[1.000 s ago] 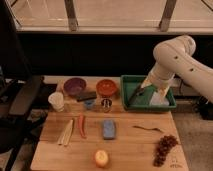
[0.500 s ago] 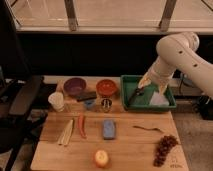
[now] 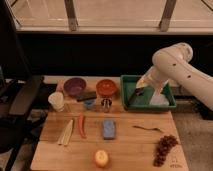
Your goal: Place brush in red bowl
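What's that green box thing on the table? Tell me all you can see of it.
The green tray is a rectangular, plastic-looking bin with low raised walls. It sits flat on the wooden table, at the back right, close beside the red bowl. Something pale lies inside. The robot's gripper hangs over its middle.

My gripper (image 3: 141, 93) white, above green plastic-looking tray (image 3: 150, 107). My white arm shell (image 3: 175, 65) smooth, slight sheen. Beneath, pale wooden tabletop (image 3: 130, 147) matt. Near tray, small orange-red bowl (image 3: 106, 88) smooth, plastic-looking.
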Motion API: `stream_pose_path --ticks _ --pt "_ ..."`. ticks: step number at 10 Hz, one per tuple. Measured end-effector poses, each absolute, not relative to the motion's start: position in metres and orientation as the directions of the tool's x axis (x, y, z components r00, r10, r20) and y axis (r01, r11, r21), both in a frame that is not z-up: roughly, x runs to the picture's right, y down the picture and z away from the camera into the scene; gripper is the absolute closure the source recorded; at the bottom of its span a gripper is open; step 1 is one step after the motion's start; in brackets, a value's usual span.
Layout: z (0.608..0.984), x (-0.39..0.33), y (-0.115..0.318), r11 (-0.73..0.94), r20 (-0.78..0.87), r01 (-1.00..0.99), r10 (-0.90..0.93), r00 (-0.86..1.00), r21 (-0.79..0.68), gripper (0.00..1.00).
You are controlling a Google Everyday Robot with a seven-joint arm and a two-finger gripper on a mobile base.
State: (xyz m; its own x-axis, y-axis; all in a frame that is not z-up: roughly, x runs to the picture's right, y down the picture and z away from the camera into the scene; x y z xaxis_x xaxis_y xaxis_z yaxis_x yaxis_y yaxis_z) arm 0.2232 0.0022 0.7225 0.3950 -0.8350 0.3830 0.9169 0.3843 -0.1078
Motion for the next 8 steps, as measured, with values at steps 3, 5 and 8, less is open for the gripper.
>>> stream_pose_path --ticks 3,5,8 --pt "0.762 0.224 -0.015 0.384 0.378 0.917 -0.837 0.396 -0.109 0.35" --pt "0.782 0.227 -0.014 0.387 0.399 0.913 -0.823 0.405 -0.129 0.35" --pt "0.805 0.224 -0.007 0.407 0.435 0.903 -0.794 0.425 -0.138 0.35"
